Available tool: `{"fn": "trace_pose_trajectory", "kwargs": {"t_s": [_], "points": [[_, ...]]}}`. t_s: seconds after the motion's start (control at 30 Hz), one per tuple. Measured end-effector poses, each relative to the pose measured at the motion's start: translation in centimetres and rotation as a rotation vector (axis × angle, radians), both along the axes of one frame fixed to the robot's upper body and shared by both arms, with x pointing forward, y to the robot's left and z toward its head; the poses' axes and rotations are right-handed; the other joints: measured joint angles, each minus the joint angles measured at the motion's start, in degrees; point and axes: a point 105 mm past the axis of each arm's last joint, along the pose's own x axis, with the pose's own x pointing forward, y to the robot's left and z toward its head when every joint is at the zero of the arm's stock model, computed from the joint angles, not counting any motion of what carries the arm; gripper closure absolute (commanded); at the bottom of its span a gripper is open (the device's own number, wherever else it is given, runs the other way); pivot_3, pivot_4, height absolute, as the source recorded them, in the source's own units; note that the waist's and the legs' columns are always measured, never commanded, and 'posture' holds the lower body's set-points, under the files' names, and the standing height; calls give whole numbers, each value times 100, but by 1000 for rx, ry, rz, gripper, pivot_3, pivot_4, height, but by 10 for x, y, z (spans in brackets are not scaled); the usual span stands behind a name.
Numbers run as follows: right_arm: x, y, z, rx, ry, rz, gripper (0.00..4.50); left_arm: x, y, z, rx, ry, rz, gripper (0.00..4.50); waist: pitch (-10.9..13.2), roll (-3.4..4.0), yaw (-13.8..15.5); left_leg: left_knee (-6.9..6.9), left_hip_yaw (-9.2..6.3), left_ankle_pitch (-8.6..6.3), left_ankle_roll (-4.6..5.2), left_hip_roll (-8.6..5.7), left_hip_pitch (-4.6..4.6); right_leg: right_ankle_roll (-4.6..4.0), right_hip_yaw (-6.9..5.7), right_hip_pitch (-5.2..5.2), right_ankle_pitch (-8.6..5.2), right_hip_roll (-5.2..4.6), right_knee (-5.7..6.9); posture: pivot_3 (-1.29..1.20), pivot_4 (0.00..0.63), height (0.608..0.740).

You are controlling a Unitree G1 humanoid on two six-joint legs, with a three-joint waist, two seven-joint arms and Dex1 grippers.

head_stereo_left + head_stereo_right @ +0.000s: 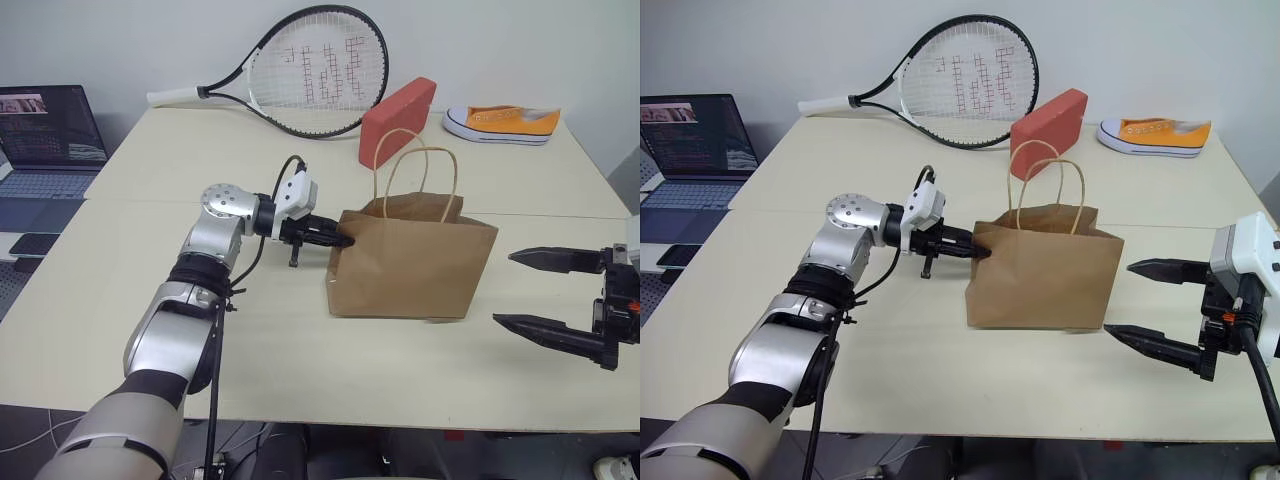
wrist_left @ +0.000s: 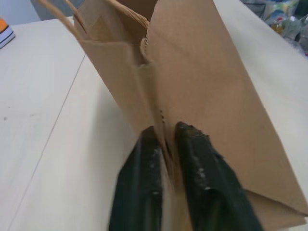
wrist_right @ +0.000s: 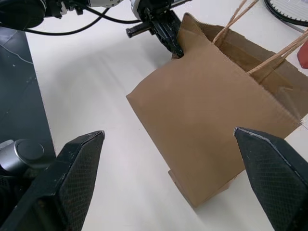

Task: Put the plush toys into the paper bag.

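Left wrist view: left gripper (image 2: 166,144) pinches the paper bag's (image 1: 420,265) side fold (bag upright on the table (image 1: 300,360)); right wrist view: right gripper (image 1: 1145,300) spread wide beside it.

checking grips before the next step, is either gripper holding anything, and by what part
The left gripper pinches the paper bag by the folded side edge near its top. The right gripper is open beside the bag, holding nothing.

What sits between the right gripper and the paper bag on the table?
Nothing: bare table separates the open right gripper from the paper bag, as the right eye view shows; the right wrist view agrees.
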Motion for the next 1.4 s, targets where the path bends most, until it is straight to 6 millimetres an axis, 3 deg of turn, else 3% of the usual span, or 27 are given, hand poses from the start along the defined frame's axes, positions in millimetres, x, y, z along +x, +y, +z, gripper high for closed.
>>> {"fn": "trace_pose_trajectory", "kwargs": {"t_s": [0.27,0.33,0.6,0.77,0.9,1.1,1.27,1.4], "points": [[2,1,0,4,-8,4,0,-7,11,4,-11,-21,-2,462,0,0,-20,-1,-1,0,0,1,1,2,0,-1,1,0,3,0,150,740],[3,3,1,8,-10,17,0,-11,15,3,-11,-14,6,26,0,0,-26,-1,-1,0,0,2,3,2,0,-1,1,0,5,0,150,740],[11,0,5,19,-19,30,0,-25,36,-7,3,6,81,26,0,0,-16,0,-1,0,0,2,4,2,0,0,2,0,5,0,150,740],[21,-5,9,17,-42,22,0,-30,60,-9,18,3,191,26,0,0,-33,-2,0,0,0,3,5,2,0,-2,1,0,6,0,150,740],[32,-20,12,-7,-66,-19,0,-41,89,-7,32,-1,306,26,1,1,-38,-4,1,0,0,5,6,-1,0,-4,0,0,5,0,150,740],[51,-53,20,-88,-93,-61,0,-75,139,-14,132,19,511,26,2,3,-37,-4,13,0,-1,8,10,-42,1,-5,-24,-5,3,0,150,740],[56,-76,13,-173,-43,-53,0,-94,154,-14,179,32,633,26,3,4,-7,-4,16,0,-1,7,10,-52,0,-5,-30,-10,3,0,150,740],[52,-85,4,-222,8,-20,0,-101,158,-1,136,26,708,26,3,4,-20,-5,21,-1,-1,10,13,-52,-1,-7,-30,-9,4,0,150,740]]}}
